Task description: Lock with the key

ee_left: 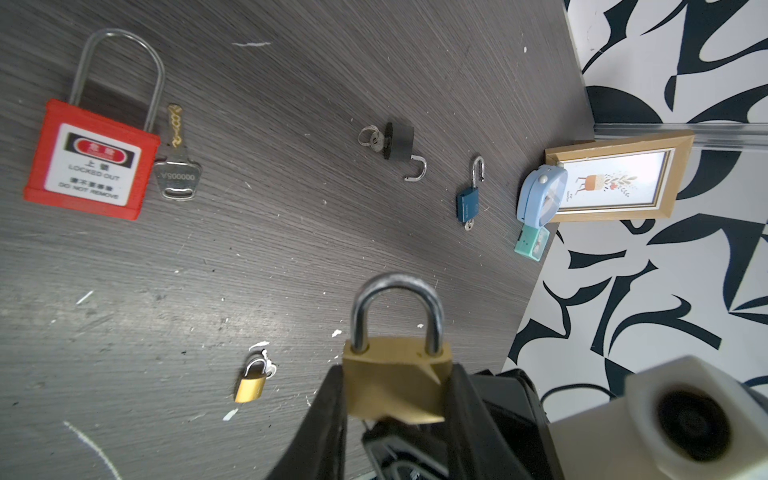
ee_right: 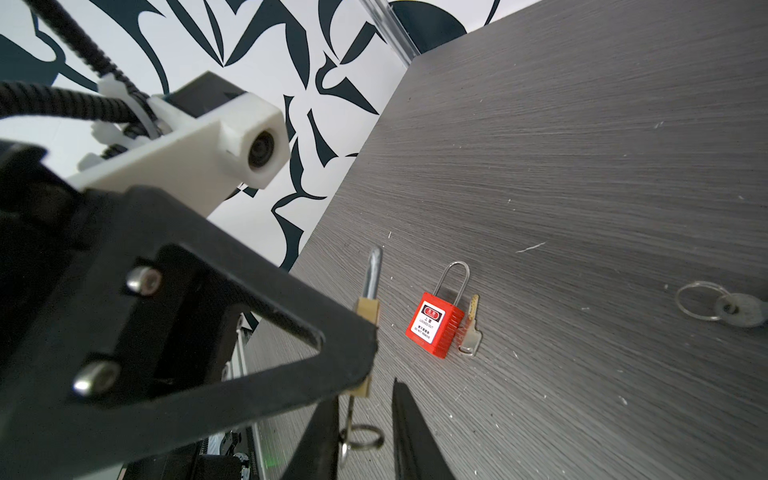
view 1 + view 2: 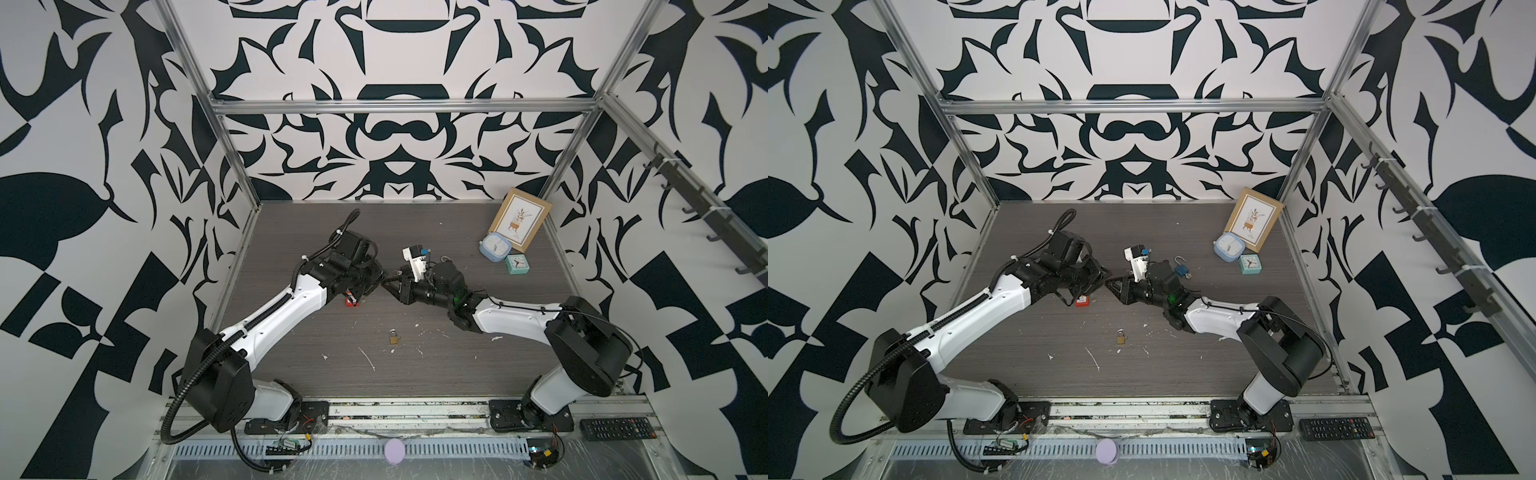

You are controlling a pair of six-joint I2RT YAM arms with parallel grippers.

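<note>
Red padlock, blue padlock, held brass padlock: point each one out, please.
red padlock (image 1: 91, 162), left wrist view, white label.
blue padlock (image 1: 467, 203), left wrist view, body.
held brass padlock (image 1: 395, 378), left wrist view, body below the shackle.

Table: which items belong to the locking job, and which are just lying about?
In use: large brass padlock in left gripper jaws; ringed key at right gripper.
Idle: red padlock, loose key, small brass padlock, black padlock, blue padlock, blue clock, green clock, picture frame.
</note>
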